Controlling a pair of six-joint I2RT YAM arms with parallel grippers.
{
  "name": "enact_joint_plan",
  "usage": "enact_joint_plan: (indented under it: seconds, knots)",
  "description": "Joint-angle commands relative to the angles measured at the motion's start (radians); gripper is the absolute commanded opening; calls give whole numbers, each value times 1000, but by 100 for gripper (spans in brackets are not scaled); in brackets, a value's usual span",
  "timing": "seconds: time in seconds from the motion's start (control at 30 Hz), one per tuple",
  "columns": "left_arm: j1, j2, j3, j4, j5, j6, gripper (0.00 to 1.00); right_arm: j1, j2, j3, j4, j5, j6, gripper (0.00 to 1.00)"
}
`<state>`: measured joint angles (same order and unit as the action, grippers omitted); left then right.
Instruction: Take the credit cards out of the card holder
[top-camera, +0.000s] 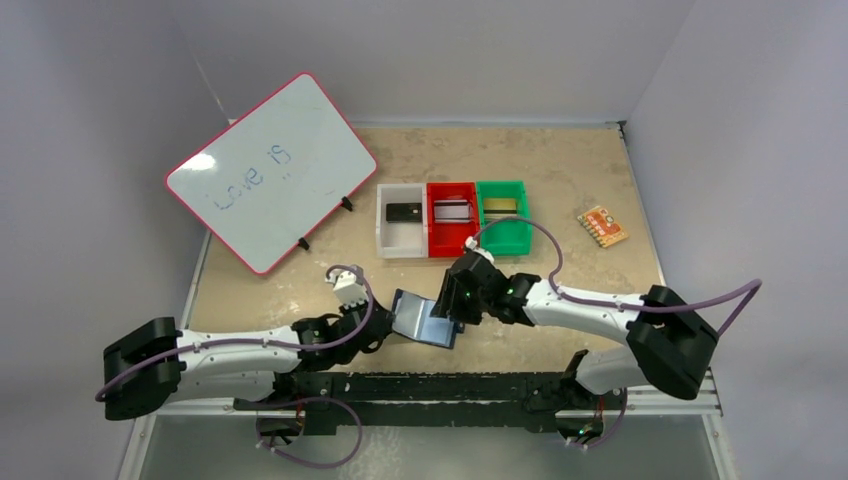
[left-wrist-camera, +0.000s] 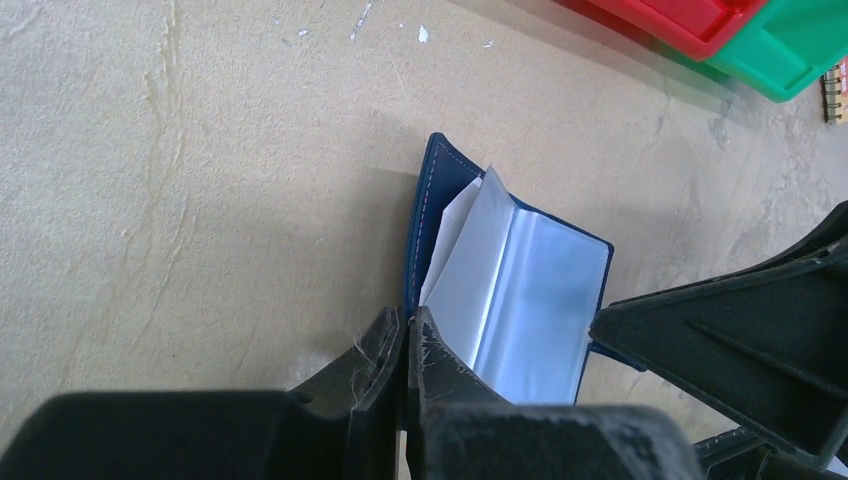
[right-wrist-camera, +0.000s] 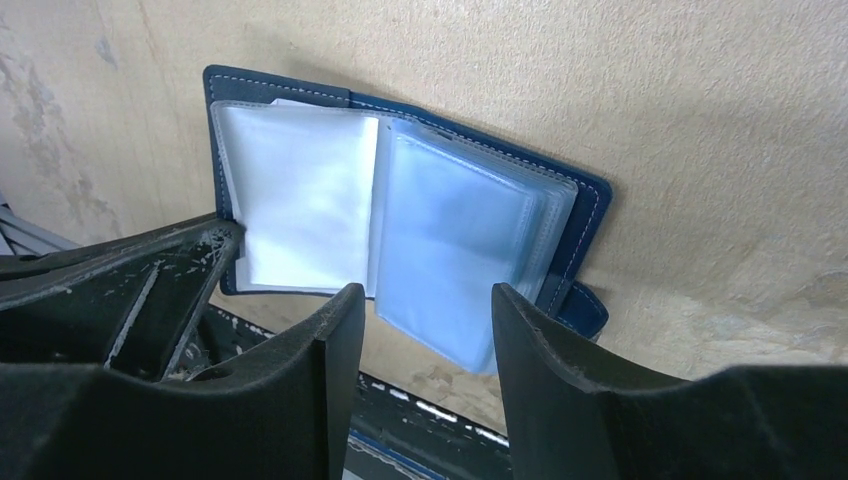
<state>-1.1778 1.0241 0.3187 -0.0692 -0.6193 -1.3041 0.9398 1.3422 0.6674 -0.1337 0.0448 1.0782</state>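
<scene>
The navy card holder (top-camera: 425, 318) lies opened near the table's front edge, its pale blue-grey plastic sleeves (right-wrist-camera: 455, 235) fanned out. My left gripper (left-wrist-camera: 410, 322) is shut on the edge of its navy cover (left-wrist-camera: 425, 215), holding that flap up. My right gripper (right-wrist-camera: 425, 300) is open, with a loose sleeve corner hanging between its fingers (right-wrist-camera: 340, 320) and touching neither. The sleeves look pale and I cannot tell what they hold. One card each lies in the white (top-camera: 404, 212), red (top-camera: 451, 210) and green (top-camera: 500, 207) bins.
The three bins, white (top-camera: 385, 240), red (top-camera: 435, 245) and green (top-camera: 505, 243), stand in a row at mid-table. An orange patterned piece (top-camera: 602, 226) lies to their right. A tilted whiteboard (top-camera: 270, 170) stands at the back left. Grey walls enclose the table.
</scene>
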Motion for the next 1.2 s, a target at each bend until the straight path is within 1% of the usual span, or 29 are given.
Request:
enact_joint_plan:
  seconds: [0.0, 0.07, 0.17, 0.23, 0.33, 0.6, 0.7, 0.77, 0.93, 1.07, 1.17]
  knots:
    - [-28, 18, 44, -15, -89, -71, 0, 3, 31, 23, 12, -13, 3, 53]
    - [-41, 28, 47, -17, -97, -90, 0, 3, 55, 21, 22, -39, -1, 53]
    - [-60, 38, 46, -19, -110, -106, 0, 2, 95, 38, 16, -24, -6, 52]
    - [-67, 38, 48, -26, -118, -116, 0, 3, 120, 71, -12, 34, -22, 52]
    - [-73, 34, 48, -39, -128, -126, 0, 5, 143, 105, -43, 48, -45, 52]
    - [-88, 22, 56, -70, -154, -140, 0, 4, 152, 134, -95, 66, -54, 52]
    - [-93, 21, 54, -83, -163, -151, 0, 6, 127, 141, -139, 107, -36, 52]
    - [-99, 19, 52, -86, -166, -166, 0, 6, 113, 131, -156, 98, -19, 53]
    - [-104, 18, 44, -54, -160, -176, 0, 6, 129, 129, -116, 82, -51, 53]
    - [-105, 24, 50, -61, -161, -179, 0, 6, 131, 136, -100, 76, -54, 52]
    - [-106, 24, 50, -73, -164, -189, 0, 7, 121, 155, -148, 101, -48, 52]
